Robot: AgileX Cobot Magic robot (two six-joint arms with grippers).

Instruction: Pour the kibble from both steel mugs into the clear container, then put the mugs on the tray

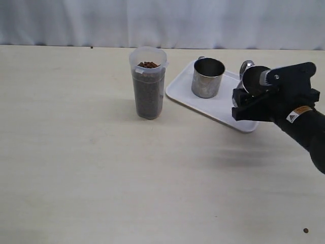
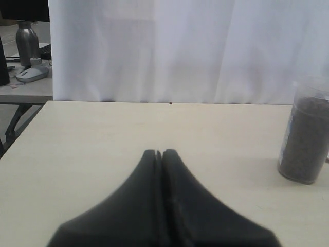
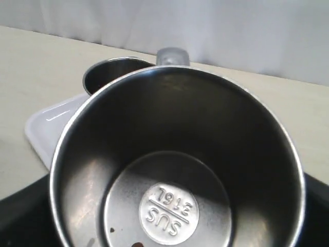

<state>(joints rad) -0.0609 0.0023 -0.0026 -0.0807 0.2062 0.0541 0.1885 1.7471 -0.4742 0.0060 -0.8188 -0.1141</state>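
table [image 1: 101,178]: pale, plain; a white curtain [image 1: 162,20] is hung behind it.
container [image 1: 148,84]: stood upright on the table, left of the tray and apart from it; also seen at the edge of the left wrist view [image 2: 306,139].
kibble [image 1: 148,99]: the container is filled with it almost to the rim; brown pellets are seen at the top.
tray [image 1: 223,109]: laid flat on the table at an angle, right of the container; one corner is seen in the right wrist view [image 3: 46,123].
other mug [image 1: 207,77]: stood upright on the tray's left half, mouth up, nothing seen inside; glimpsed behind the held mug [image 3: 110,72].
held mug [image 1: 252,77]: kept tilted over the tray's right end, handle [image 1: 247,65] on its far side; whether the tray is touched cannot be told.
held mug inside [image 3: 175,170]: almost bare, only a few dark specks on the stamped floor.
right gripper [image 1: 256,96]: jaws are spread wide and clamped around the held mug's wall.
left gripper [image 2: 159,153]: fingers are pressed fully together, nothing is gripped; it is hung over bare table, well apart from the container.
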